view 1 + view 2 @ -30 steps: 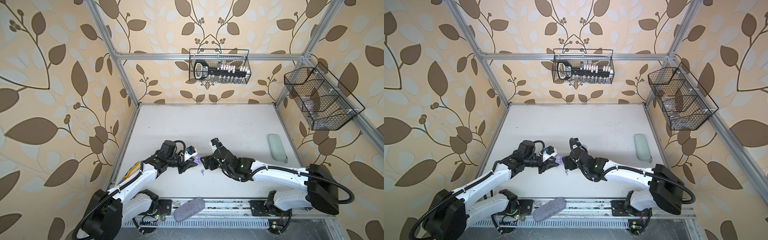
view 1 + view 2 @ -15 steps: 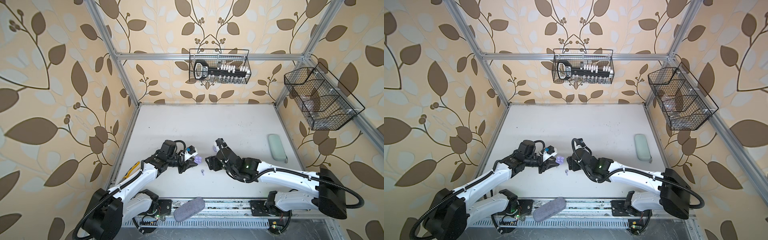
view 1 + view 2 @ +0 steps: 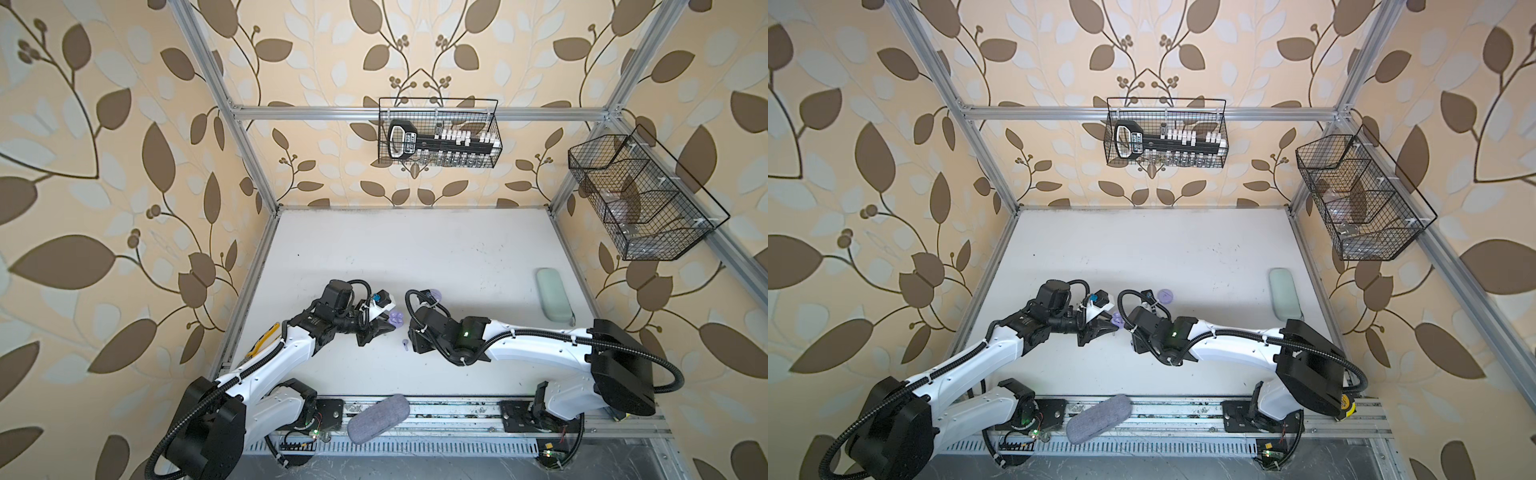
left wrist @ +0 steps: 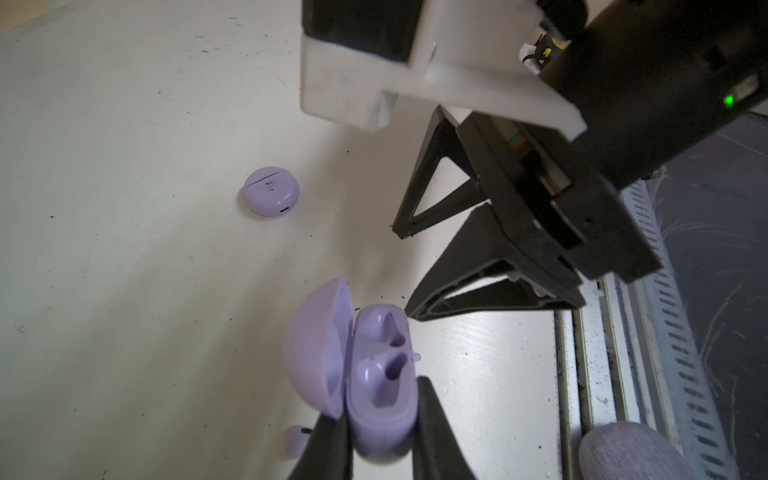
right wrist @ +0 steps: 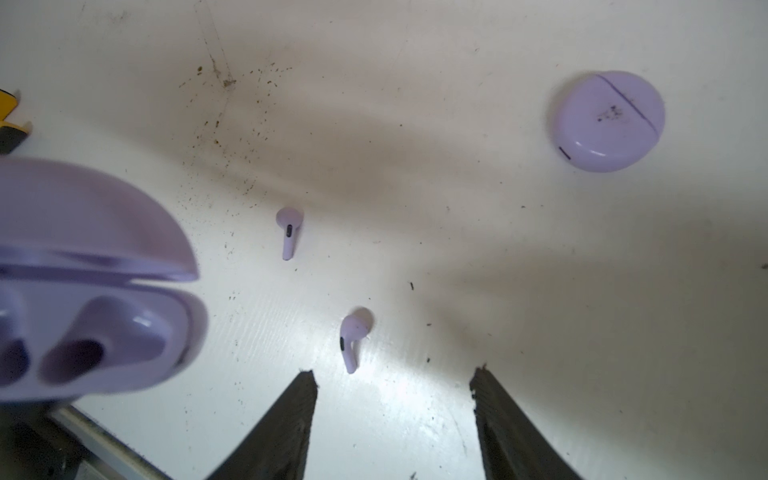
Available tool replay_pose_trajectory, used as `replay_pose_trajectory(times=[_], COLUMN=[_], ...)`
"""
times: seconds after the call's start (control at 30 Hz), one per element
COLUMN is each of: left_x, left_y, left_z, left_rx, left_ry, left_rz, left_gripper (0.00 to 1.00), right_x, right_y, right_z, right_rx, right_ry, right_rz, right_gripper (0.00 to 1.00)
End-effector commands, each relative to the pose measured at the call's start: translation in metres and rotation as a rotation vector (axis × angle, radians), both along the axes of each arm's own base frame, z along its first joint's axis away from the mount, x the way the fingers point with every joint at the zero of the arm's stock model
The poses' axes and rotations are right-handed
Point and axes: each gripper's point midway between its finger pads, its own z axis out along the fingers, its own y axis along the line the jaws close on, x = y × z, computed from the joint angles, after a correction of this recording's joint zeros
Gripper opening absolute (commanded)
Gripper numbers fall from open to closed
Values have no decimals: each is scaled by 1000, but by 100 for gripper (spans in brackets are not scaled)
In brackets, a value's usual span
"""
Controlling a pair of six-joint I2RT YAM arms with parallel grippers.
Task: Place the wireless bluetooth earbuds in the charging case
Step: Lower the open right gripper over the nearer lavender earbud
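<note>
My left gripper [image 4: 380, 415] is shut on the base of an open lavender charging case [image 4: 378, 374], lid up, both sockets empty. It holds the case just above the table; in both top views the case [image 3: 396, 319] [image 3: 1117, 320] shows at the tip of the left gripper [image 3: 388, 328]. Two lavender earbuds lie loose on the table: one [image 5: 353, 332] just ahead of my right gripper [image 5: 392, 374], the other [image 5: 289, 230] farther off. The right gripper stands open with nothing between its fingers, beside the held case [image 5: 91, 299]. One earbud [image 3: 405, 343] shows in a top view.
A second lavender case [image 5: 606, 120] [image 3: 433, 294] lies closed behind the right wrist. A pale green oblong case [image 3: 552, 299] sits at the table's right edge. A grey fabric case [image 3: 378, 417] rests on the front rail. Wire baskets [image 3: 438, 139] [image 3: 640, 199] hang on the walls.
The right arm has drawn its wrist slightly back from the held case and shifted its elbow. The left arm and the open case have not moved.
</note>
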Motion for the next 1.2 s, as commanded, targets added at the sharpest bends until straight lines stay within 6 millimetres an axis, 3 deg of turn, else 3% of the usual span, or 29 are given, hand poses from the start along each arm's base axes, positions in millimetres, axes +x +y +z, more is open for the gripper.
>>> replay_pose_trajectory(times=[0.0, 0.13, 0.43, 0.83, 1.17], left_x=[14, 21, 44, 53, 65], left_y=[-3, -2, 7, 12, 19], left_z=[17, 17, 20, 21, 22], left_rx=[-26, -29, -51, -68, -89], left_ry=[-47, -36, 6, 28, 55], left_rz=[27, 56, 152, 189, 244], left_gripper=[0, 0, 0, 0, 0], right_x=[0, -1, -4, -7, -5], right_y=[12, 19, 27, 32, 40], right_z=[1, -7, -21, -45, -50], right_rx=[12, 9, 19, -21, -59], right_ry=[19, 38, 74, 120, 131], right_rz=[-5, 0, 14, 26, 37], right_gripper=[54, 45, 45, 44, 41])
